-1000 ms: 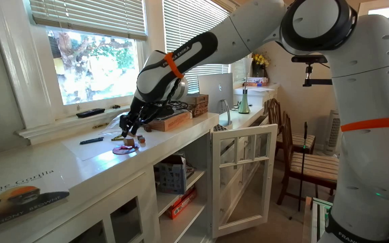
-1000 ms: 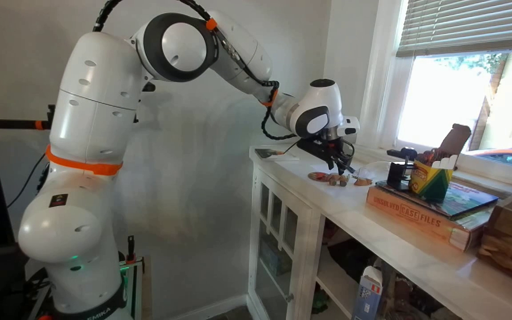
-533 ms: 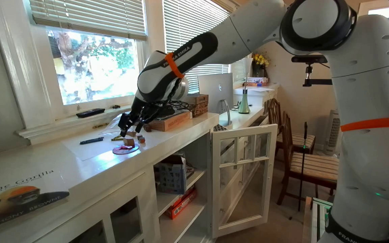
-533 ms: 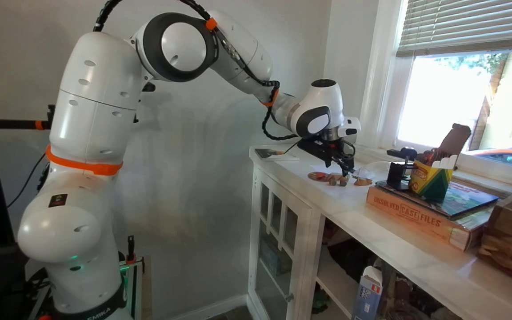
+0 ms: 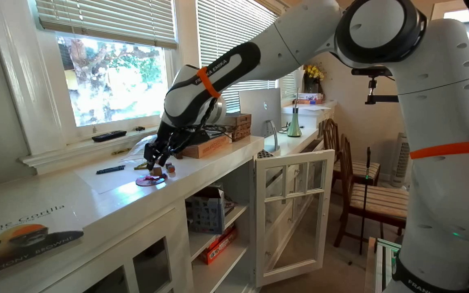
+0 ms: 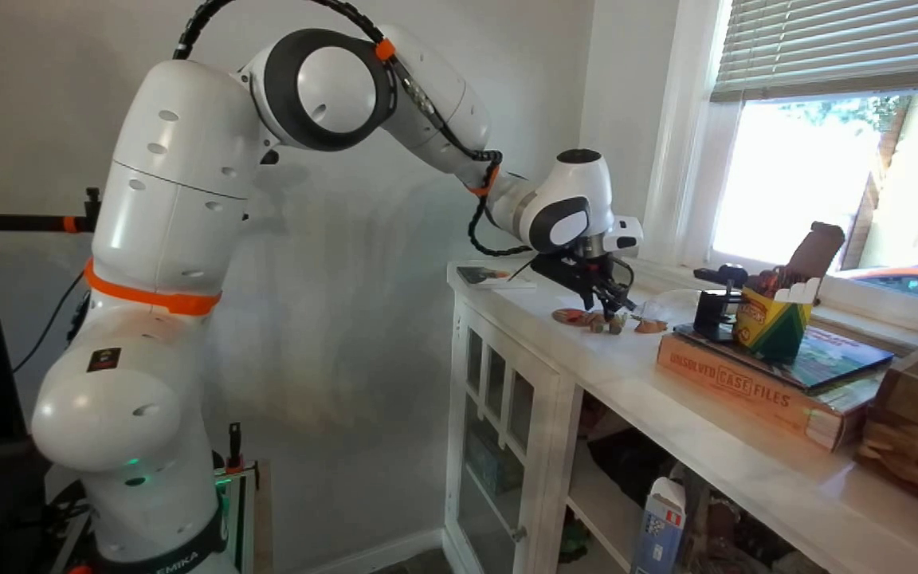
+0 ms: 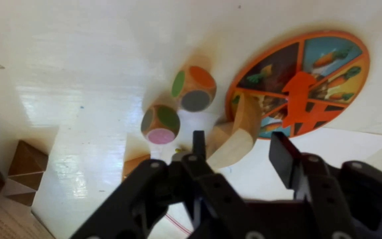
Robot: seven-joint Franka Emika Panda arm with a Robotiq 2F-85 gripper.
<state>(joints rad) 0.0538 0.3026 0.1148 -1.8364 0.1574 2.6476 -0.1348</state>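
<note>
I have the pincer unclenched, nothing gripped — the curved wooden block shows between its parted fingers in my wrist view, long axis roughly crosswise to their closing line, one end overlapping the rim of the spinner disc.

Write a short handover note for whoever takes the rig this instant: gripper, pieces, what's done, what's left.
Gripper: jaws open, low over the counter, nothing clamped.
Things: curved wooden block shows between the jaws in the wrist view, overlapping the edge of the round carrot-picture spinner; whether it rests on it, I can't tell. An orange-dotted cube and a pink-dotted cube lie near the block.
Done: open jaws stand either side of the block, by the wrist view.
Left: block not gripped or lifted yet.
</note>
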